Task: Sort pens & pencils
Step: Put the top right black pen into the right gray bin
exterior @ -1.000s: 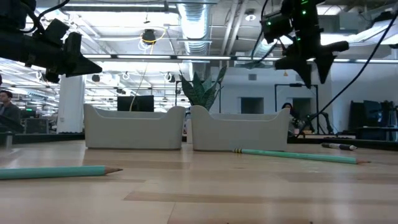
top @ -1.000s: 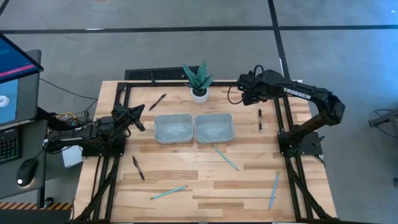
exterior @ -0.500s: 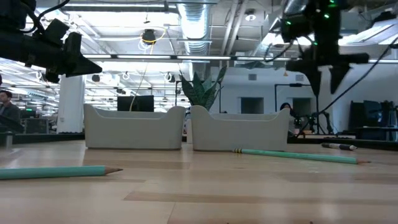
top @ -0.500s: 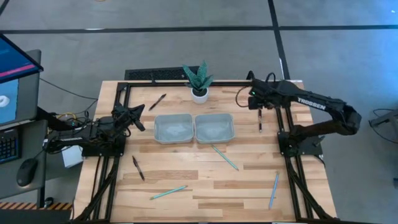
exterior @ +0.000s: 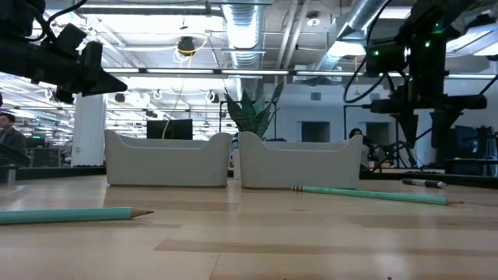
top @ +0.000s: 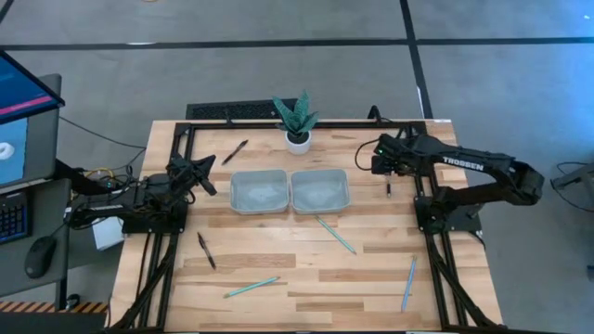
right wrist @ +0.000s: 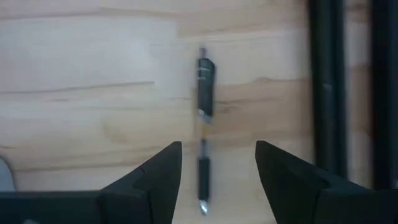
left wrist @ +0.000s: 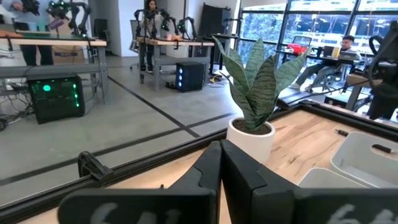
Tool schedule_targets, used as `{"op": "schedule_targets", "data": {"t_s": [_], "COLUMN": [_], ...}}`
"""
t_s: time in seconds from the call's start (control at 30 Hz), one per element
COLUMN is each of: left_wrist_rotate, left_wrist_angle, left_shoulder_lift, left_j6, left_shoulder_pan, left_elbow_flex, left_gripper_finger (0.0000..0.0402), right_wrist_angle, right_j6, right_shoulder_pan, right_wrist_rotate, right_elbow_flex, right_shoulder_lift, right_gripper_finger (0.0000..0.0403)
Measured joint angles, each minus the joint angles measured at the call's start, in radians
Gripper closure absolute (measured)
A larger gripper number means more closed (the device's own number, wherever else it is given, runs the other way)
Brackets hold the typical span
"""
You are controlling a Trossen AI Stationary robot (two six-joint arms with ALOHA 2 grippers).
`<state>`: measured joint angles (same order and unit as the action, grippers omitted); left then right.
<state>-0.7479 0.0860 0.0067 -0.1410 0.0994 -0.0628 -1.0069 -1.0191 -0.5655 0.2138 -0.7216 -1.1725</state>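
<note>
My right gripper (right wrist: 217, 147) is open and points down over a dark pen (right wrist: 204, 94) that lies flat on the wood to the right of the trays; its fingers stand on either side of the pen without touching it. The high view shows this gripper (top: 380, 160) above that pen (top: 388, 186). Two more pens (top: 235, 151) (top: 206, 250) lie on the left part of the table. Three teal pencils (top: 334, 235) (top: 251, 287) (top: 408, 283) lie flat on the near part. My left gripper (top: 206, 173) waits shut, raised left of the trays.
Two grey trays (top: 259, 190) (top: 320, 190) sit side by side mid-table, with a potted plant (top: 297, 121) behind them. A black frame rail (right wrist: 326, 87) runs close beside the pen under my right gripper. People and desks show in the room beyond.
My right gripper has swung toward the table's right and near edges and come down somewhat, ending over the pen beside the right tray. The left arm and all pens and pencils have stayed put.
</note>
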Motion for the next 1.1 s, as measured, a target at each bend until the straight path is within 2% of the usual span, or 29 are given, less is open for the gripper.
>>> {"op": "schedule_targets", "data": {"t_s": [0.13, 0.6, 1.1], "left_wrist_rotate": [0.000, 0.003, 0.007], "left_wrist_angle": [0.000, 0.008, 0.012], "left_shoulder_lift": [0.000, 0.000, 0.000], "left_j6": [-0.001, -0.001, -0.001], "left_shoulder_pan": [0.000, 0.000, 0.000], "left_elbow_flex": [0.000, 0.000, 0.000], "left_gripper_finger": [0.0401, 0.0401, 0.0401], "right_wrist_angle": [0.113, 0.205, 0.314], "right_j6": [0.027, 0.107, 0.218], "right_shoulder_pan": [0.000, -0.078, -0.224], "right_wrist_rotate": [-0.003, 0.010, -0.068], "right_elbow_flex": [0.040, 0.043, 0.043], "right_shoulder_lift": [-0.038, -0.239, -0.316], "right_gripper_finger": [0.0177, 0.0177, 0.0177]}}
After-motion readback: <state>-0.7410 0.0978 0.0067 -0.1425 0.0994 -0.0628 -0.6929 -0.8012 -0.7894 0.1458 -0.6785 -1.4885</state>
